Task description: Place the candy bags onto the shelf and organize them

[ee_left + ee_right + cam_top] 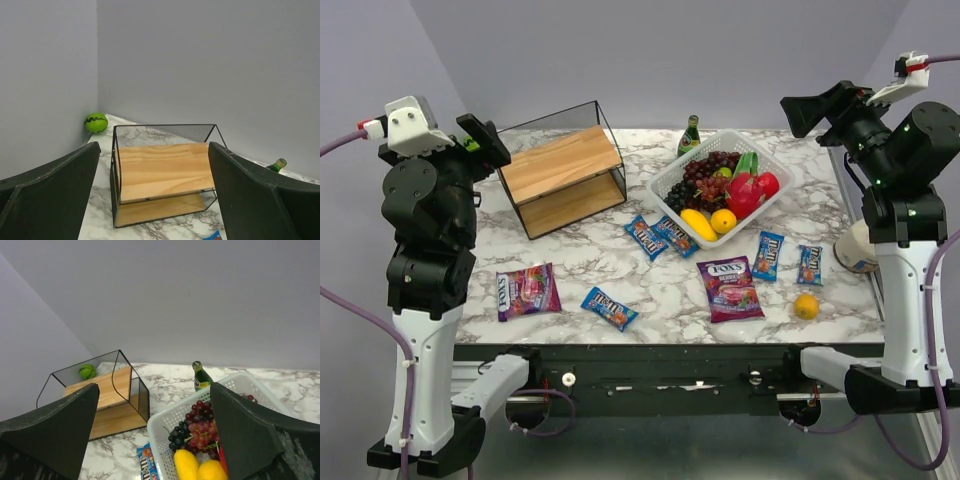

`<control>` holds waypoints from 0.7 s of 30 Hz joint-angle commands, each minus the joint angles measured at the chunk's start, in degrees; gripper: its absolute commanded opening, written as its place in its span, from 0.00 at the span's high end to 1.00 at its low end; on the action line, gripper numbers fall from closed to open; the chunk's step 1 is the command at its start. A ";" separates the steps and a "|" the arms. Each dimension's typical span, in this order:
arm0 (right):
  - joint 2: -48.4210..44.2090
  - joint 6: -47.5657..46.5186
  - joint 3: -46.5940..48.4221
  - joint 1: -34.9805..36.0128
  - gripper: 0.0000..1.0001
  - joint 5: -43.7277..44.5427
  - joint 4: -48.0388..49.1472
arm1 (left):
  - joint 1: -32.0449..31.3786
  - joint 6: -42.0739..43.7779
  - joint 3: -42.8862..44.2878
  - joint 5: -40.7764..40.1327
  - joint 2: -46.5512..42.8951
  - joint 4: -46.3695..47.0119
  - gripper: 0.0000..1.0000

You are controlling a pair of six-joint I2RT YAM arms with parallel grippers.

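The shelf (565,180), a black wire frame with two wooden boards, stands empty at the back left; it also shows in the left wrist view (162,172) and the right wrist view (100,395). Two purple candy bags (527,291) (730,288) lie flat near the front. Blue packets lie at the front (610,308), in the middle (646,237) (677,235) and at the right (768,255) (810,265). My left gripper (485,140) (154,150) is open and empty, raised and facing the shelf. My right gripper (805,110) (154,387) is open and empty, high above the table's right side.
A white lattice basket (670,180) holds grapes, yellow and red fruit. A green bottle (690,137) stands behind it. A small orange (806,306) lies front right. A white object (855,248) sits at the right edge. A green ball (96,122) lies in the back left corner.
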 commanded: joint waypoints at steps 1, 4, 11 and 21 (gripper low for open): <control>0.95 -0.58 2.81 -0.20 0.00 2.74 -6.68 | -0.26 0.42 -3.41 0.69 -4.51 4.24 0.01; 1.65 -0.84 3.07 -0.20 0.00 1.96 -7.03 | -0.26 0.76 -8.42 0.86 -7.85 7.22 0.01; 8.25 2.67 3.09 1.28 0.00 -7.44 -12.61 | -0.26 -6.59 -7.73 -9.56 -4.08 -9.87 0.01; 10.71 1.53 -11.42 20.44 0.00 -7.72 -5.90 | 5.19 -30.76 -27.99 -5.83 -3.98 -25.11 0.01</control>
